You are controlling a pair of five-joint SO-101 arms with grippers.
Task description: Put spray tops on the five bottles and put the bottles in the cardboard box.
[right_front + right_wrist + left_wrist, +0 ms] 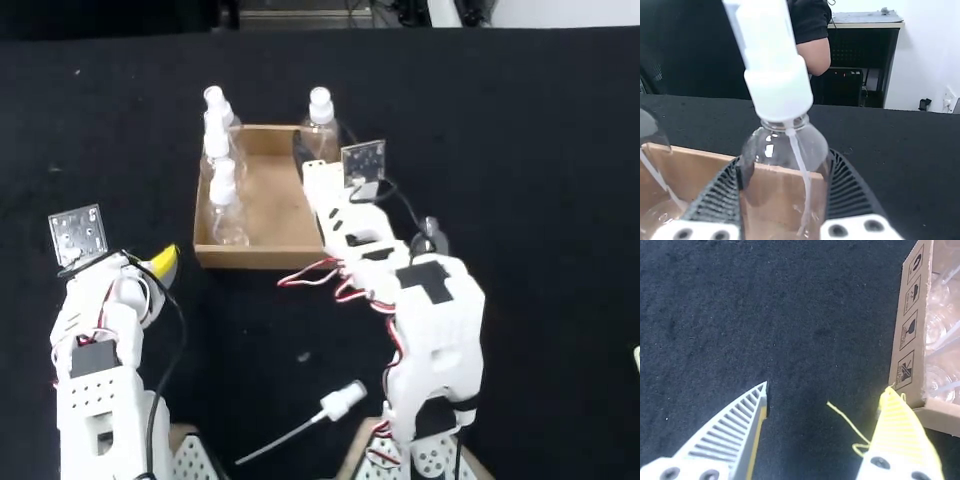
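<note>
I'm boxing bottles: my right pincer [786, 162] is closed around a topped spray bottle [777, 145] at the far right corner of the cardboard box [262, 256]. Next, I judge, lower it inside, then release. My left pincer [826, 388] gapes empty just left of the box.

The table [520, 120] is covered in black. The cardboard box [270, 200] is plain brown, with black symbols printed on one side. The bottle [775, 150] is clear and its spray top [772, 65] white. On the ribbed left gripper [826, 389], one finger [900, 425] is coloured yellow and the other [730, 430] pale grey. The right gripper [785, 160] is ribbed in black.
</note>
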